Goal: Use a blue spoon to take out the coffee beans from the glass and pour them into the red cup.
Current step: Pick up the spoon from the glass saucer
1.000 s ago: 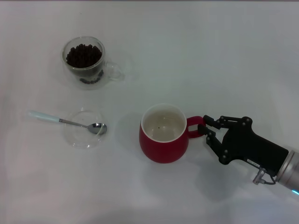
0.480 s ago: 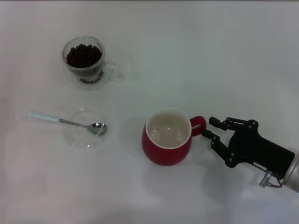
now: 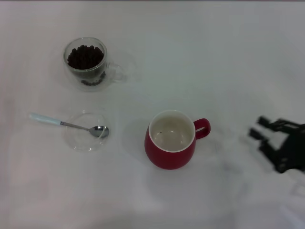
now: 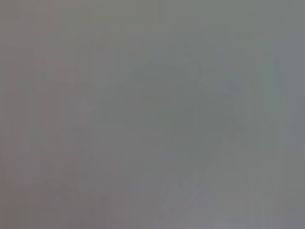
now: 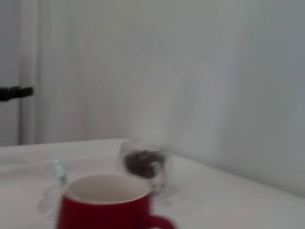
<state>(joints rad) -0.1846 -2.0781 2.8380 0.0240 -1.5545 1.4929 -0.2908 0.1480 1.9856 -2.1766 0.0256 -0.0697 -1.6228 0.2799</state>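
No scooping is seen to be done yet. At the far left of the bench (image 3: 228, 52), the glass (image 3: 86, 63) is filled with the coffee beans (image 3: 85, 56). Nearer, the blue spoon (image 3: 66, 124) is laid untouched, its bowl resting in a clear glass dish (image 3: 86, 130). Toward the middle, the red cup (image 3: 170, 139) is stood upright, with perhaps one dark speck inside. At the far right, the right pincer (image 3: 265, 134) is held apart, well clear of the cup and gripping nothing. The left pincer is partly seen.
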